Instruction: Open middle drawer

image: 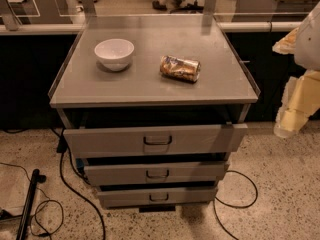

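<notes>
Reaching is the step in hand, I'd say. The gripper [287,123] hangs off to the right of the cabinet [150,91], well apart from the middle drawer [195,172], and it's spread wide. That drawer sits second of three and looks basically unopened. The next move calls for swinging left and down onto its little loop handle [157,174]. Most of the arm is cut off at the frame edge, and the drawer's inside is hidden.
</notes>
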Robot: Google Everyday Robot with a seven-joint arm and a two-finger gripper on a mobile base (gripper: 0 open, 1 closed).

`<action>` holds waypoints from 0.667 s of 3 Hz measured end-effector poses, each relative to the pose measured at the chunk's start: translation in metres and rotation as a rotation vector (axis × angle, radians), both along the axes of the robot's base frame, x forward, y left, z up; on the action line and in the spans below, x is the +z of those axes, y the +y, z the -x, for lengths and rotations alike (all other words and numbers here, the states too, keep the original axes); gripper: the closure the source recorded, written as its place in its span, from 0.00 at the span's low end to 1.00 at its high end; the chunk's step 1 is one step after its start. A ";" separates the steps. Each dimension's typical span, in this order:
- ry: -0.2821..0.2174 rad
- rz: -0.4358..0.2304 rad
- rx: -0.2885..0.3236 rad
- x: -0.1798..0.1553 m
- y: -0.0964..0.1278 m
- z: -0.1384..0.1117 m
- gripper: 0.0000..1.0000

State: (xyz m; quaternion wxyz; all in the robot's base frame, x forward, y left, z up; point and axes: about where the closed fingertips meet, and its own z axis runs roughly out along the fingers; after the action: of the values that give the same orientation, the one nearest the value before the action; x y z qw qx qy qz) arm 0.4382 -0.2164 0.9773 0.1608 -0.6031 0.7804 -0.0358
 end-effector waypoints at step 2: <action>0.003 -0.033 0.034 -0.017 -0.002 0.008 0.00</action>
State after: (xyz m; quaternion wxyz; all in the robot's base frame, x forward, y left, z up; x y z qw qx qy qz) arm 0.4301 -0.2182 0.9603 0.1702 -0.6138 0.7707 -0.0192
